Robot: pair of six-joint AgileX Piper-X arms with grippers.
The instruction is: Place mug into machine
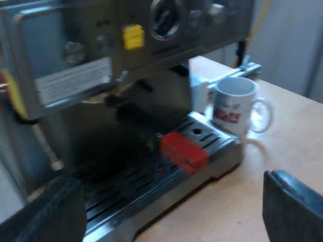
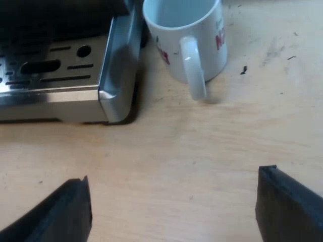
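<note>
A white mug (image 1: pixel 234 103) with red lettering stands upright on the wooden table, close beside the espresso machine's drip tray (image 1: pixel 212 151). In the right wrist view the mug (image 2: pixel 189 38) has its handle turned toward my right gripper (image 2: pixel 174 206), which is open and hangs over bare table a short way from the handle. The metal holder is locked into the machine's front, and its red end (image 1: pixel 184 151) sticks out above the tray grate. My left gripper (image 1: pixel 176 217) is open near the tray's front edge, with nothing between its fingers.
The espresso machine (image 1: pixel 116 60) rises above the drip tray (image 2: pixel 55 75), with a yellow tag (image 1: pixel 133 36) and a dial (image 1: pixel 164 20) on its front panel. The wooden table (image 2: pixel 176 146) stretches between the mug and my right gripper.
</note>
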